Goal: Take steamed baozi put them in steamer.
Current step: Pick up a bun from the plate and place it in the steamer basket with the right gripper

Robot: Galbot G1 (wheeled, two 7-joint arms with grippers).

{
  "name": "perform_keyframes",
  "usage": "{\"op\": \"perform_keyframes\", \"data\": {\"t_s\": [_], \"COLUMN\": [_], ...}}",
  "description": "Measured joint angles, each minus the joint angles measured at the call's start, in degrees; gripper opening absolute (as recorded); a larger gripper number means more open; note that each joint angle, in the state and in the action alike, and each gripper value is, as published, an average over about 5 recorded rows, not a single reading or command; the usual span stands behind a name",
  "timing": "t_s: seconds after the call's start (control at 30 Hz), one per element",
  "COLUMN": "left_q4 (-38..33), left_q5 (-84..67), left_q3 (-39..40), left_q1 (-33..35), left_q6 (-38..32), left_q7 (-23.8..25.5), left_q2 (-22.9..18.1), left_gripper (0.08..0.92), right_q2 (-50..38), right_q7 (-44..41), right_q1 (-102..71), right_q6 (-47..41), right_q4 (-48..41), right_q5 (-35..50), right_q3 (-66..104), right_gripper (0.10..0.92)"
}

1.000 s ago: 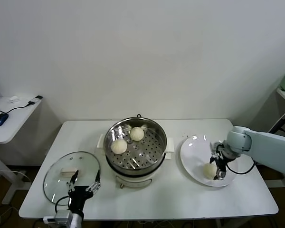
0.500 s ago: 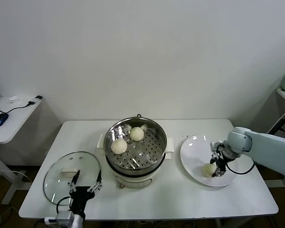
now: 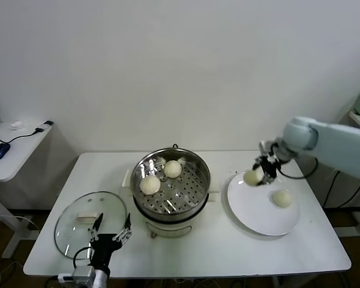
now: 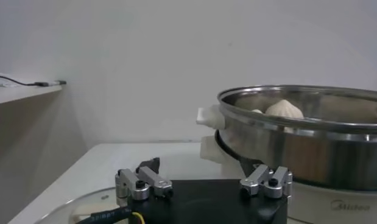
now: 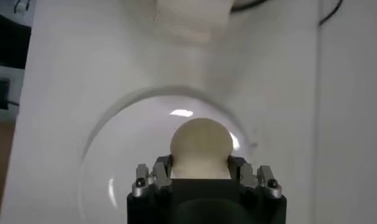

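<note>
Where it sat low before, right gripper (image 3: 259, 174) now lifts clamped baozi (image 3: 252, 177) above plate (image 3: 258, 210).

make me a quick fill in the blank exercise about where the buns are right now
1. The steamer holds ___ baozi on its perforated tray.
2. The right gripper is shut on one baozi, lifted above the white ___.
3. One more baozi lies on the plate, making ___ baozi in all.
4. The left gripper hangs open by the glass ___.

Missing words: two; plate; four; lid
</note>
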Motion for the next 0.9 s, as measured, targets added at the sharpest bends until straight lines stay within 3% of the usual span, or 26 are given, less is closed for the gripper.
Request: {"op": "perform_keyframes", "data": {"t_s": [0.47,0.9], "left_q4": [-0.34,-0.68], "left_q5": [0.12,-0.22], "left_q3": [-0.48,-1.6], "left_q1": [0.34,0.67], "left_q6": [0.06,0.07], "left_q7": [0.02,0.0], "left_q2": [0.24,0.33], "left_gripper": [0.823,0.823], "right_q2": [15.62,23.43], "right_q7": [-0.16,3.67], "right_q1": [4.91,-4.16], "right_q6": [21.14,29.96], "right_q4": [6.58,5.07], "right_q5": [-6.72,-17.76], "right_q3": [-0.22,1.0], "right_gripper": [0.611,0.613]}}
